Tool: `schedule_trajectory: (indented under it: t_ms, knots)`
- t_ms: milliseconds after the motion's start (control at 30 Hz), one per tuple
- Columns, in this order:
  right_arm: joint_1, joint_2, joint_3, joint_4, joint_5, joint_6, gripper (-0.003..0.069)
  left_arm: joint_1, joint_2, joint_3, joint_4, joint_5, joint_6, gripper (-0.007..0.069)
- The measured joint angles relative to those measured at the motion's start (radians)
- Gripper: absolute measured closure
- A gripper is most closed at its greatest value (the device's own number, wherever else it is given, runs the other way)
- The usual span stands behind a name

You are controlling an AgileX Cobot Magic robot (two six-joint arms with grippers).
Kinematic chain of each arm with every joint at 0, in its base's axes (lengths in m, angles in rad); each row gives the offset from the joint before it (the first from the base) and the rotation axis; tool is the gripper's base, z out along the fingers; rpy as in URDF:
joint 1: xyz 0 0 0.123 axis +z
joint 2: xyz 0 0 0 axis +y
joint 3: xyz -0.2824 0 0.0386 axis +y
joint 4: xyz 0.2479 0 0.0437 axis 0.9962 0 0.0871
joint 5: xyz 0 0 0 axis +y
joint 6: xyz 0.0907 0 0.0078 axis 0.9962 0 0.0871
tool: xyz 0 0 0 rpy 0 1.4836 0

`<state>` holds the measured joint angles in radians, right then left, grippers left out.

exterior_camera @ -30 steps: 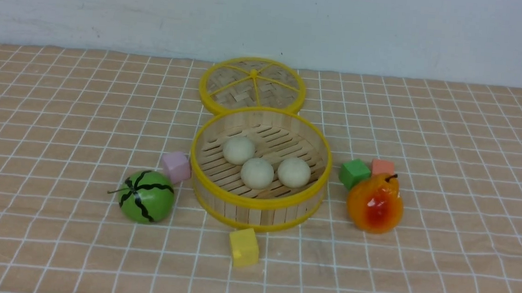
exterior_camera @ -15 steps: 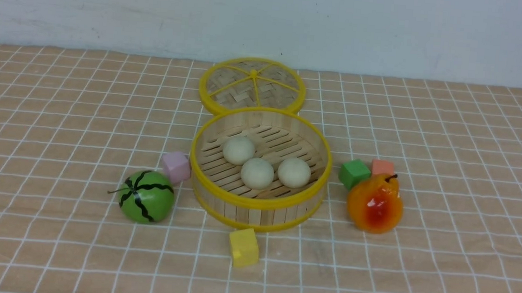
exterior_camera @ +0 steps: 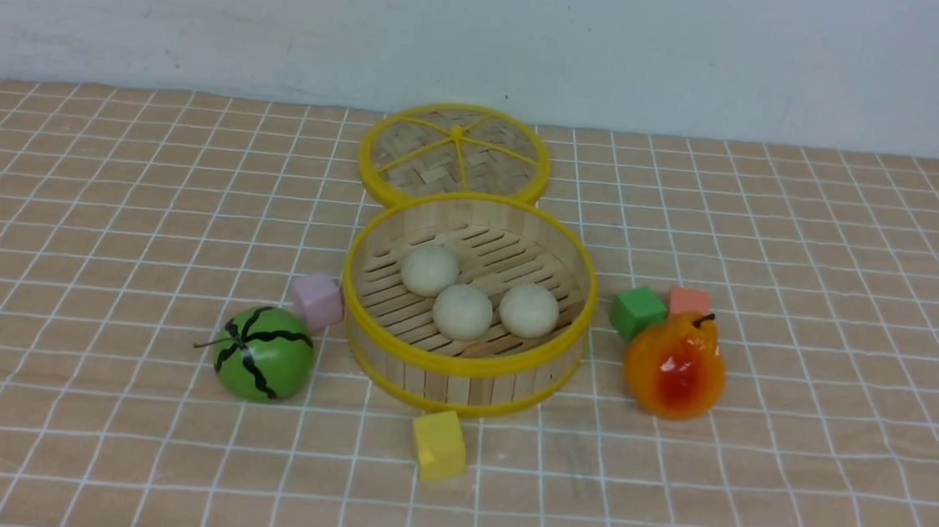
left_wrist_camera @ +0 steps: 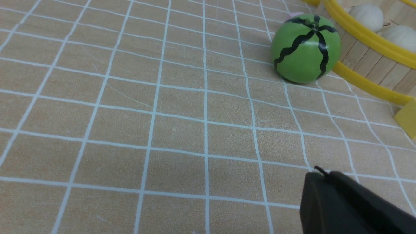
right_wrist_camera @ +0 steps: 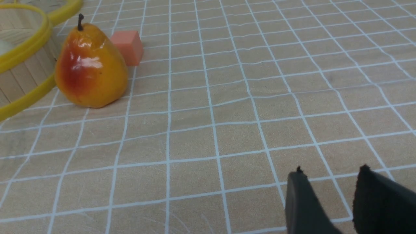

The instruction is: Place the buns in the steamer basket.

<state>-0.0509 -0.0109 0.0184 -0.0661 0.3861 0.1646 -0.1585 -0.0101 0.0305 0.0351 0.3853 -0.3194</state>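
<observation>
In the steamer basket (exterior_camera: 463, 363) we see all three buns (exterior_camera: 462, 311), so the job looks done. Our right gripper (right_wrist_camera: 328, 174) has its fingers apart; our left gripper (left_wrist_camera: 344, 198) is shut.

No text, label, brand, number or sign can be read on anything in any of the views.
</observation>
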Motion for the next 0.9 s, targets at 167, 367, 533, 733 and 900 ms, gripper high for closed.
schedule_trajectory:
  t_ms: [167,367,533,733,900]
  knots:
    - [0.0,0.0,0.0,0.0,0.0,0.0,0.0418,0.0,0.0,0.0,0.0,0.0,0.0,0.0637]
    - [0.0,0.0,0.0,0.0,0.0,0.0,0.0418,0.0,0.0,0.0,-0.001,0.0,0.0,0.0632]
    - [0.0,0.0,0.0,0.0,0.0,0.0,0.0418,0.001,0.0,0.0,-0.001,-0.001,0.0,0.0628]
    - [0.0,0.0,0.0,0.0,0.0,0.0,0.0418,0.002,0.0,0.0,-0.001,-0.001,0.0,0.0624]
    - [0.0,0.0,0.0,0.0,0.0,0.0,0.0418,0.002,0.0,0.0,-0.001,-0.001,0.0,0.0623]
